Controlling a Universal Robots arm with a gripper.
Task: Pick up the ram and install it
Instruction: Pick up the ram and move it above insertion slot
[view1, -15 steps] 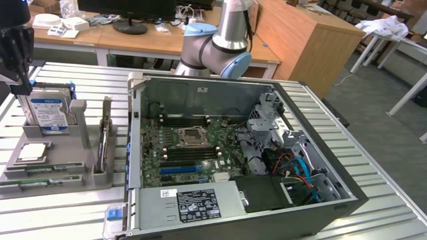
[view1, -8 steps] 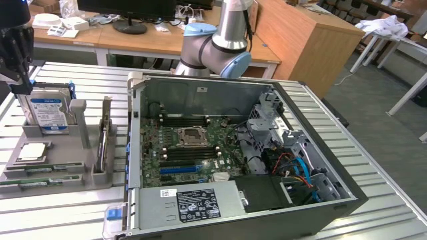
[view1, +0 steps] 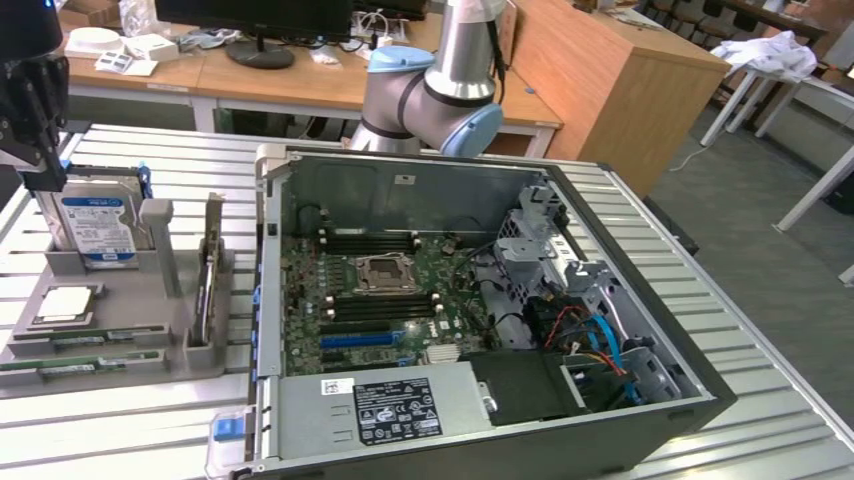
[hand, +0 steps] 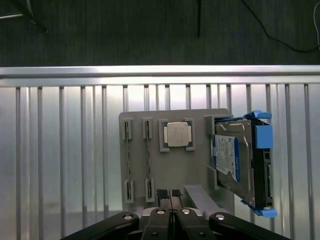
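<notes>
Two ram sticks stand on edge side by side in slots of a grey parts holder. In the exterior view they are thin green strips at the holder's near end. My gripper hangs well above the holder with its black fingers pressed together and nothing between them. In the exterior view the gripper sits at the far left, over the holder's far end and beside the hard drive. The ram lies untouched.
The holder also carries a silver CPU and a blue-labelled hard drive standing upright. An open computer case lies on the slatted metal table, with the motherboard's CPU socket and dark memory slots exposed. The arm's base stands behind the case.
</notes>
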